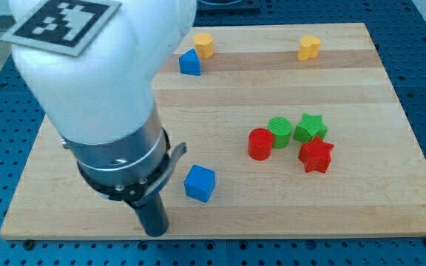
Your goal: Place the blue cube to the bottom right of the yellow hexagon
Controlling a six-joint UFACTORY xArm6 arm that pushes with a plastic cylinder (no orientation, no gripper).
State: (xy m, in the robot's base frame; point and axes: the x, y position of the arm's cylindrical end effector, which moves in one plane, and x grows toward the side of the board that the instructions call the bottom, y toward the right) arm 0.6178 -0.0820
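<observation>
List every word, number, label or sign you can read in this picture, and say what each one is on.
No readable words or numbers anywhere.
Only sign: a black-and-white square code tag on top of the white arm; it is a pattern, not letters.
The wooden board and the coloured blocks, such as the blue cube and the yellow hexagon, carry no markings.

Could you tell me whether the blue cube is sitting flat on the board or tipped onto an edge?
Flat: the blue cube shows a level top face and rests squarely on the board, just right of my tip.
</observation>
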